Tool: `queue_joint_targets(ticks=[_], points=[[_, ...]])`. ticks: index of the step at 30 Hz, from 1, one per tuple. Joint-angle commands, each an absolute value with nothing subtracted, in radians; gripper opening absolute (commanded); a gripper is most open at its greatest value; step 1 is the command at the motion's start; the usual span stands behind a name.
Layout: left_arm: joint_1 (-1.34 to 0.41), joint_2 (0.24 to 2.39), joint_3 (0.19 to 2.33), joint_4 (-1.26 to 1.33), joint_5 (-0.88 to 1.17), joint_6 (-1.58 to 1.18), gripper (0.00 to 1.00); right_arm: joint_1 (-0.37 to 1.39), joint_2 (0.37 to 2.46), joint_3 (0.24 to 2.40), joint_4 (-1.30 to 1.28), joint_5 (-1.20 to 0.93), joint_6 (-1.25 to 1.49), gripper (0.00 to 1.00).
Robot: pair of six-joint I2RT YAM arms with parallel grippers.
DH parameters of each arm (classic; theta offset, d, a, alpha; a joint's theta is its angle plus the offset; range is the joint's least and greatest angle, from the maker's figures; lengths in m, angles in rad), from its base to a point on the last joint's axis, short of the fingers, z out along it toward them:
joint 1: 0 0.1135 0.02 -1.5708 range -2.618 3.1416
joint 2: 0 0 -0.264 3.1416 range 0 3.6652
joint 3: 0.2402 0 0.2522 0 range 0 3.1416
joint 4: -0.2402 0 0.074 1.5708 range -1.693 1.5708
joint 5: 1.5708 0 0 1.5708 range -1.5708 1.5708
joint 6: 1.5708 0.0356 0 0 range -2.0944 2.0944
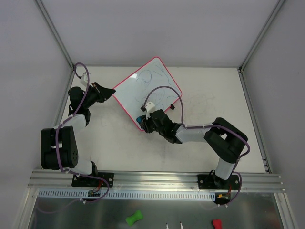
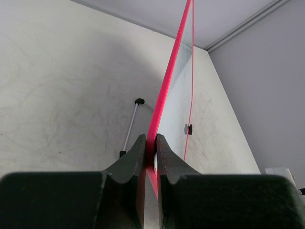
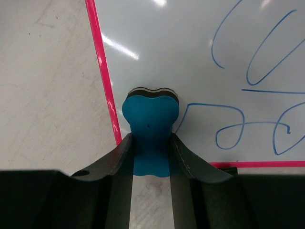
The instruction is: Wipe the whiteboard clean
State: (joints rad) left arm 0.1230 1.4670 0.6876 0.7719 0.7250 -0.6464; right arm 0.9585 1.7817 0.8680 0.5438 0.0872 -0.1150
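Seen from above, the glossy white rounded-rectangle whiteboard with a thin pink-red frame (image 1: 145,88) sits cornerwise on the pale worktop (image 1: 214,90), left of centre. Blue scribbles (image 1: 155,78) cross it, and the small black clips (image 1: 171,106) are on its right edge. That view puts the left gripper (image 1: 112,92) at the board's left corner and the right gripper (image 1: 142,120) at its near corner, but it is too small to show the left grip clearly. The left wrist view shows the frame edge-on, pinched between the closed jaws of the left gripper (image 2: 151,148). The right wrist view shows the right gripper (image 3: 151,138) with its jaws clamped on the waist of a small blue bone-shaped eraser (image 3: 151,114). The eraser's rounded head lies over the board's corner, just inside the frame and beside blue loops.
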Motion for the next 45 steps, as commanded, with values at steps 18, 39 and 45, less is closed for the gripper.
queue_joint_targets(ticks=[18,39,45], points=[[0.094,1.471,0.709,0.756,0.768,-0.603,0.0,0.96,1.666,1.038,0.189,0.222,-0.178,0.0],[0.104,1.466,0.67,0.822,0.761,-0.633,0.59,0.821,1.552,1.15,0.129,0.111,-0.232,0.0],[0.101,1.515,0.661,0.931,0.811,-0.699,0.6,0.776,1.569,1.187,0.127,0.048,-0.229,0.0]])
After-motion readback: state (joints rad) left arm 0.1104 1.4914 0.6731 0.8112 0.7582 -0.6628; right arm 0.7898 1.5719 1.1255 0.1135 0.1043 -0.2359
